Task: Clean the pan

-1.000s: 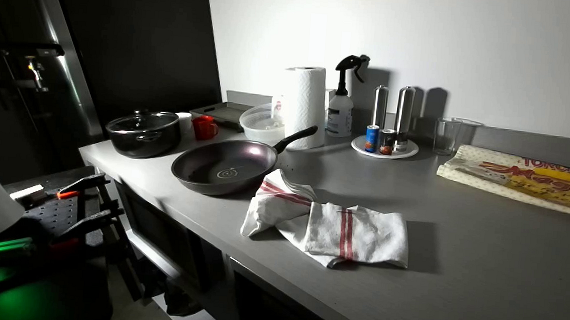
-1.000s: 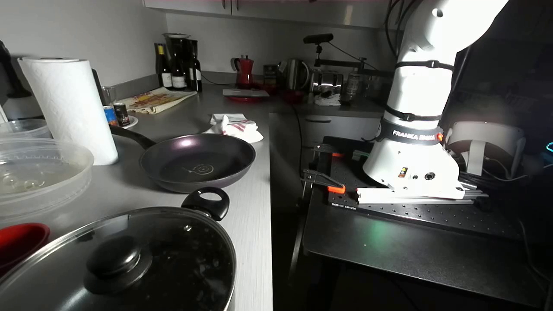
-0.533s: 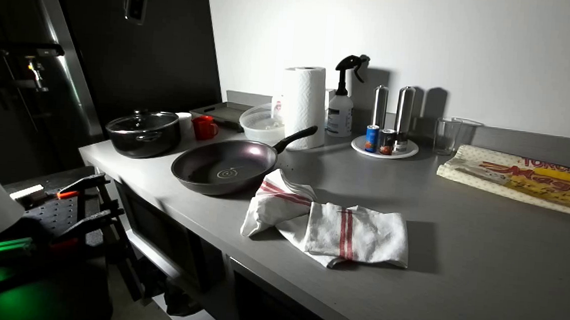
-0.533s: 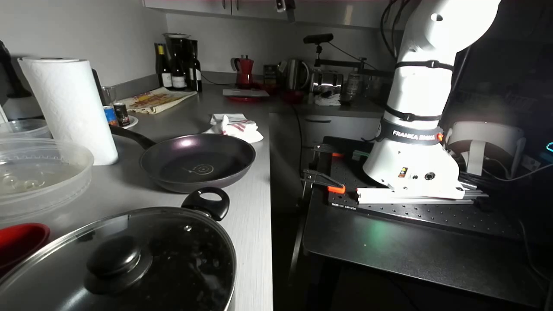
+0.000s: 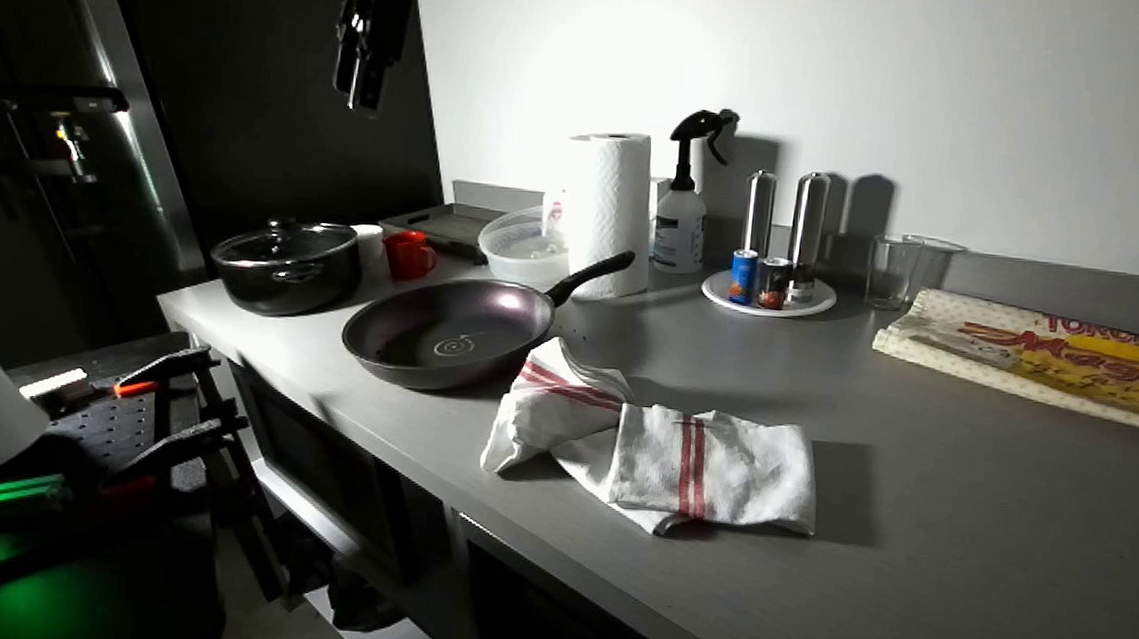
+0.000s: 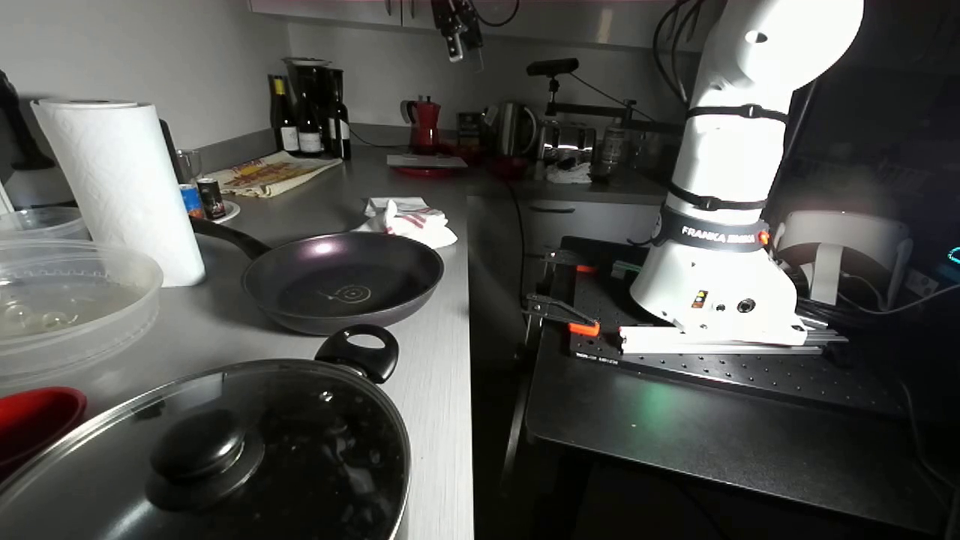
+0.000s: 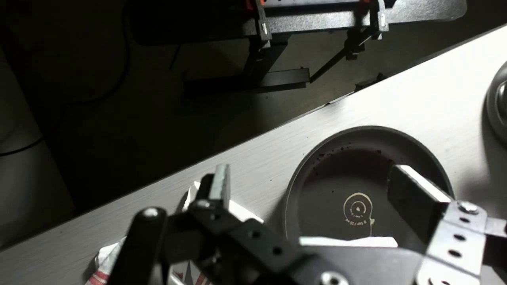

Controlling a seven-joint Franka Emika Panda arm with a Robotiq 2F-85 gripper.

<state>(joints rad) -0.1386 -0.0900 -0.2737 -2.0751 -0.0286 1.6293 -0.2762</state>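
Note:
The pan (image 5: 448,331) rests upright on the counter, its dark handle pointing to the paper towel roll; both exterior views show it. Dark specks lie along the inner wall of the pan (image 7: 340,178) in the wrist view. A crumpled white towel with red stripes (image 5: 709,470) lies beside it, mostly hidden behind the gripper parts in the wrist view. High above the counter hangs my gripper (image 5: 365,95), also visible as a dark gripper (image 6: 461,52) at the top of an exterior view. Seen from the wrist, the gripper (image 7: 313,184) is wide open, with nothing between its fingers.
A black lidded pot (image 5: 287,270) stands past the pan, near a red cup (image 5: 409,254). Behind are a paper towel roll (image 5: 607,217), a plastic tub (image 6: 75,307), a spray bottle (image 5: 680,217) and a plate (image 5: 717,295) with shakers. The counter edge (image 7: 253,140) drops to the floor.
My gripper has come down into both exterior views from the top and moved in over the counter side. The pan and the towel have stayed in place.

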